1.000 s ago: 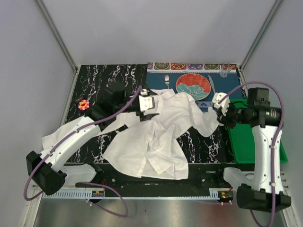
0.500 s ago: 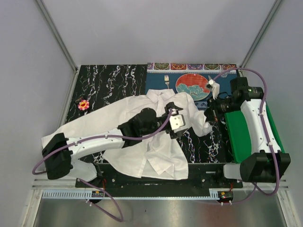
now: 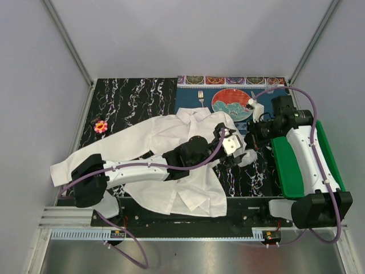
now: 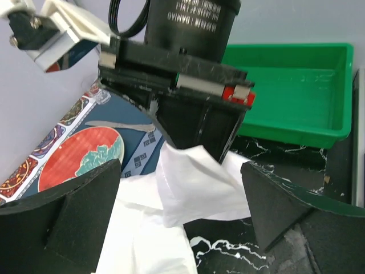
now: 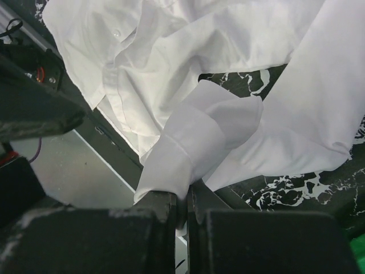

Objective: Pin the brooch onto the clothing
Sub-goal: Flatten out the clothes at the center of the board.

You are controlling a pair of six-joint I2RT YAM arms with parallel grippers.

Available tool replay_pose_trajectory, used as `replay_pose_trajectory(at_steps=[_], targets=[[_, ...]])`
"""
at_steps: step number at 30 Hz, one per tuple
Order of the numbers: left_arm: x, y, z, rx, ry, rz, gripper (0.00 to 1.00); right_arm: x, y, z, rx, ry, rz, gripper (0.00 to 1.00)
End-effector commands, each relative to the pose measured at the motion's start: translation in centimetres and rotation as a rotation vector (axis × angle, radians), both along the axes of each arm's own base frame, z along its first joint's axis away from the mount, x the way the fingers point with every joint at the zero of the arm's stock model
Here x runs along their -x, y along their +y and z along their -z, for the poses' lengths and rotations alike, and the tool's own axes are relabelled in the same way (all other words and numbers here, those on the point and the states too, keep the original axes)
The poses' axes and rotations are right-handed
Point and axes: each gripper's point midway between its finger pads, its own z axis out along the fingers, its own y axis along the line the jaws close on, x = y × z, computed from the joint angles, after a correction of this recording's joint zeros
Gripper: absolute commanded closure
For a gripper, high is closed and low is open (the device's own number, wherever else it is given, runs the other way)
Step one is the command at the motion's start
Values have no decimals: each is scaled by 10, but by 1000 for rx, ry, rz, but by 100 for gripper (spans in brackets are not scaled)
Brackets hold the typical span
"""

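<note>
Black marbled table (image 3: 131,97) runs wall to wall between pale panels. My right gripper (image 5: 181,201) is clenched on the cuff (image 5: 199,134) of the shirt (image 3: 182,177). The thin fabric is pinched between its 2 fingers and hangs below them, clear of the table on the right side. My left gripper (image 4: 182,228) faces it from close by, jaws spread wide and grasping nothing. The hanging cuff sits between its 2 fingers, and as far as I can tell it touches neither.

Outward from there, the shirt sprawls crumpled over the middle of the table, with 1 sleeve trailing to the near left corner. The plate (image 3: 232,103) lies behind my grippers and the green bin (image 3: 291,165) stands at the right edge. The brooch (image 3: 101,126) lies on bare table at the far left edge. It is near the trailing sleeve but not on it, and well apart from both grippers.

I judge the step in hand to be arranging the shirt, not pinning. The fabric is rumpled and the brooch is untouched. The next move calls for closing my left fingers on the cuff just under the right grip without nipping the right fingers, so the sleeve can be drawn out flat. After that, 1 gripper must let go and cross the table for the brooch. That is a small, flat target, so it will need a careful, well-centred pinch.
</note>
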Motion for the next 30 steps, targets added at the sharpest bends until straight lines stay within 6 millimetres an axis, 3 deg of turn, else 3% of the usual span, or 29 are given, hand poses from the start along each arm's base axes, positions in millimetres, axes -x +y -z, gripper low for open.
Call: replay_pose_trajectory(at_steps=[1,9,13,19,23,27,29,30], targets=[[3,-14,-47,141,-1,-7,7,-14,-6,-8,56,-91,81,100],[-6,-25,-28,62,29,-35,29,-8,-1,-15,59,-114,57,100],[-10,-26,-14,11,32,-51,48,-4,-2,-22,68,-148,36,100],[-11,-15,-2,-41,48,-46,69,4,-6,-21,97,-138,-18,100],[-12,-5,6,-78,75,-35,92,9,-6,-21,100,-132,-56,100],[-23,7,13,-100,110,-43,100,15,-1,-30,70,-125,-125,99],[-28,15,18,-96,152,-50,100,24,4,-35,33,-115,-180,88],[-30,20,12,-70,188,-10,100,26,6,-34,21,-113,-217,57]])
